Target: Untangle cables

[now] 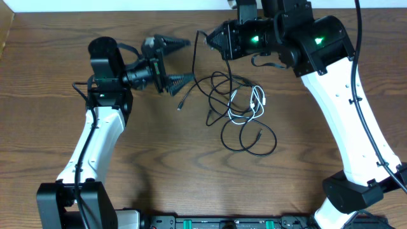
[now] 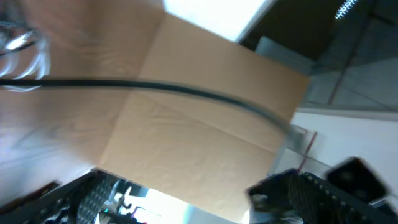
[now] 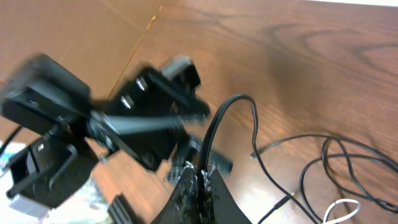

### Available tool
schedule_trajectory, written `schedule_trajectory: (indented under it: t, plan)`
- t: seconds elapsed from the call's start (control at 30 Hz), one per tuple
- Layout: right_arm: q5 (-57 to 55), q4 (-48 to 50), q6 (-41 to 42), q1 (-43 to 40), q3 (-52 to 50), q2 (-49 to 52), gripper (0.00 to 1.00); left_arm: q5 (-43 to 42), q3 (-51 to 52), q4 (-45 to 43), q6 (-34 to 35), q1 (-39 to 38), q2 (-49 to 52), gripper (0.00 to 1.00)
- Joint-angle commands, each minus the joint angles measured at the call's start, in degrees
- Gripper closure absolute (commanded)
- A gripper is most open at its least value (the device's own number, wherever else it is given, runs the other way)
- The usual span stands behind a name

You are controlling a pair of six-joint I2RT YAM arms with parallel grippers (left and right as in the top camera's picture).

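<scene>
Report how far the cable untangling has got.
Done: nothing separated yet. In hand: the right gripper is shut on one thin black cable; the left gripper stands open and empty. Left: the short white coiled cable lies among the tangled black cable loops.

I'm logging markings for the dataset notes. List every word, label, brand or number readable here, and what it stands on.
No text can be read. The cables and the table show no print. Small marks on the black bar at the overhead view's bottom edge are too small to read; both wrist views are blurred.
</scene>
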State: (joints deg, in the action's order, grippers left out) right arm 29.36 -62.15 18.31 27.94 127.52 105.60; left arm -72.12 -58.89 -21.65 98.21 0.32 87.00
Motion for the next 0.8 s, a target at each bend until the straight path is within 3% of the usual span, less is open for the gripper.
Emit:
schedule_trajectory:
  t: [0.0, 0.13, 0.77]
  plan:
    - [2.29, -0.61, -2.71, 0.79, 0.11, 0.50, 0.99, 2.86, -0.66, -7.93, 13.99, 0.15, -0.22, 0.02]
    - [2.34, -0.66, -2.69, 0.98, 0.11, 0.50, 0.99, 5.18, -0.66, -12.28, 21.18, 0.15, -0.22, 0.02]
    - [0.92, 2.34, -2.71, 6.01, 0.11, 0.50, 0.99, 6.99, -0.66, -12.09, 21.38, 0.15, -0.22, 0.02]
